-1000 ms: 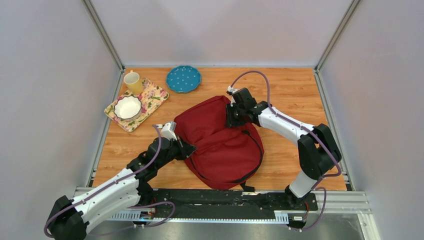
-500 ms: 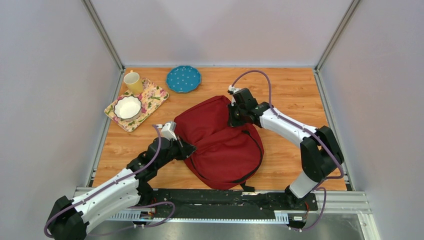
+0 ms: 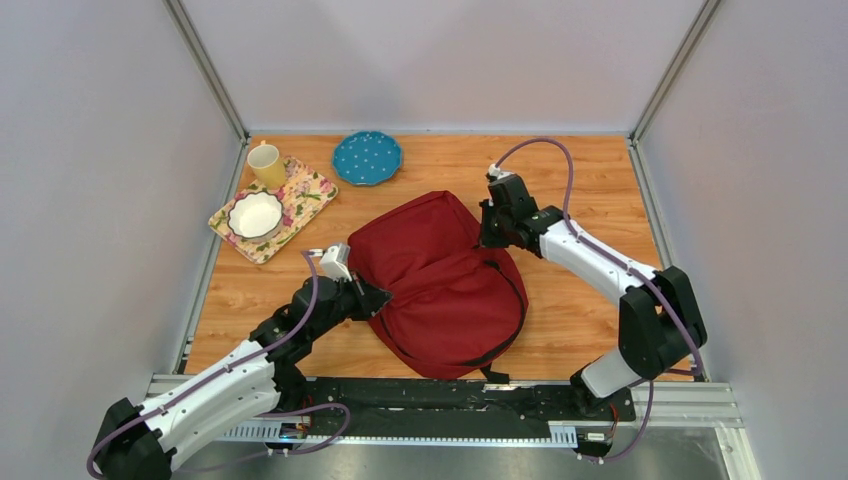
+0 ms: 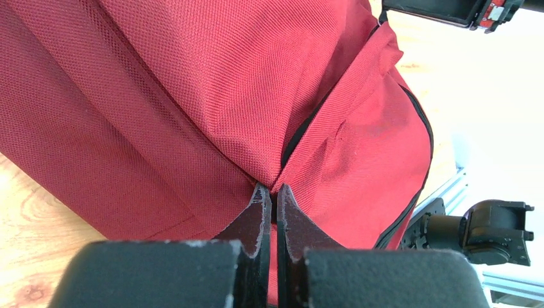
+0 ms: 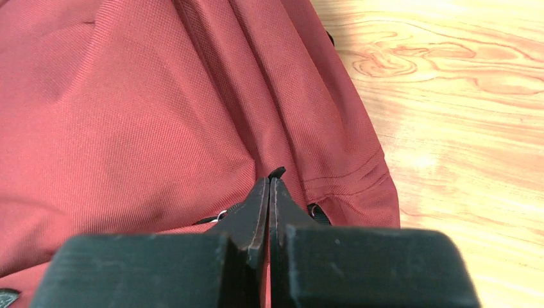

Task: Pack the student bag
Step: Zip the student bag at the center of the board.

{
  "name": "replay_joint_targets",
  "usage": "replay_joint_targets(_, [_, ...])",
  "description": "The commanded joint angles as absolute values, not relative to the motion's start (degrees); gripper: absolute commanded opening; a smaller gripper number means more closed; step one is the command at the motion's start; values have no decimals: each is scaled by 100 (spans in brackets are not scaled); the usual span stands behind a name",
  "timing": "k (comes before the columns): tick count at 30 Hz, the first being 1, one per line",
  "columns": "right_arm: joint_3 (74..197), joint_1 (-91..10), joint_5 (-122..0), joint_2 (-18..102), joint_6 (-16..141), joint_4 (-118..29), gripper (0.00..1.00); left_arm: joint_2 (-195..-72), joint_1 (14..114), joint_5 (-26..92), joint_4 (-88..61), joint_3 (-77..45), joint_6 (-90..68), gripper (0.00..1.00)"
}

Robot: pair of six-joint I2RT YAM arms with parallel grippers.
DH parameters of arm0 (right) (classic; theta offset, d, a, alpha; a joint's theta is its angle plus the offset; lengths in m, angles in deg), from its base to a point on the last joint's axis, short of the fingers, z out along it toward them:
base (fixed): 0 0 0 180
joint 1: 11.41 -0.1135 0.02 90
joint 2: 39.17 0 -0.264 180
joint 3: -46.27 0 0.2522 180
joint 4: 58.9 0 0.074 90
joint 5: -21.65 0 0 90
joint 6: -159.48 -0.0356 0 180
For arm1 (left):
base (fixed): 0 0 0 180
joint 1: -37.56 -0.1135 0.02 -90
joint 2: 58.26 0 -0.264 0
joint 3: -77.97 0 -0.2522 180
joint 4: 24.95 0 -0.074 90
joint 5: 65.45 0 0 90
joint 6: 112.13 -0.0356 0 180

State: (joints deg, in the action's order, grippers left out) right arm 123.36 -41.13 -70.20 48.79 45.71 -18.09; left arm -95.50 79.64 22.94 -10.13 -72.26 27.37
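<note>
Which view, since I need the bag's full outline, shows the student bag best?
Top external: the whole student bag is in view, with the left gripper and right gripper at opposite edges. The left wrist view shows mostly close-up red fabric and a black zipper; the right wrist view shows one fabric edge beside the table.

The right gripper [image 3: 485, 237] now sits farther right than a second ago, at the upper right edge of the student bag [image 3: 440, 290]. Its jaws, earlier partly open, are now closed on a small black tab [image 5: 277, 172]. The right elbow stands farther out.
</note>
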Motion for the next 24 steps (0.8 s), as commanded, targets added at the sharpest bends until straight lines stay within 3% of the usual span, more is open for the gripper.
replay_joint_targets(1, [12182,-3963,-7283,4416,4611,-2184,0,-9544,7957,2279,-934,-7210,2560,0])
replay_joint_targets(2, [12086,-3962,-7336,4337,4593,-2194,4,-9561,7965,2296,-925,-7201,2534,0])
replay_joint_targets(3, [12033,-3945,-7354,4179,4575,-2194,33,-9570,7966,2331,-925,-7184,2498,3])
replay_joint_targets(4, [11980,-3901,-7345,4117,4566,-2185,47,-9570,7966,2323,-812,-7131,2472,16])
replay_joint_targets(5, [11875,-3866,-7328,4038,4540,-2176,57,-9562,7966,2323,-759,-7105,2446,47])
replay_joint_targets(7, [11752,-3717,-7249,3854,4444,-2150,73,-9492,7965,2270,-523,-7035,2332,67])
replay_joint_targets(8, [11690,-3655,-7205,3800,4409,-2106,79,-9439,7957,2244,-434,-7008,2296,71])
replay_joint_targets(17, [10864,-2996,-6406,3579,4312,-2071,83,-8560,7965,1805,1456,-6700,2313,73])
replay_joint_targets(24, [9837,-3022,-5957,3187,3654,-2535,82,-9025,7966,2647,62,-7815,2770,74])
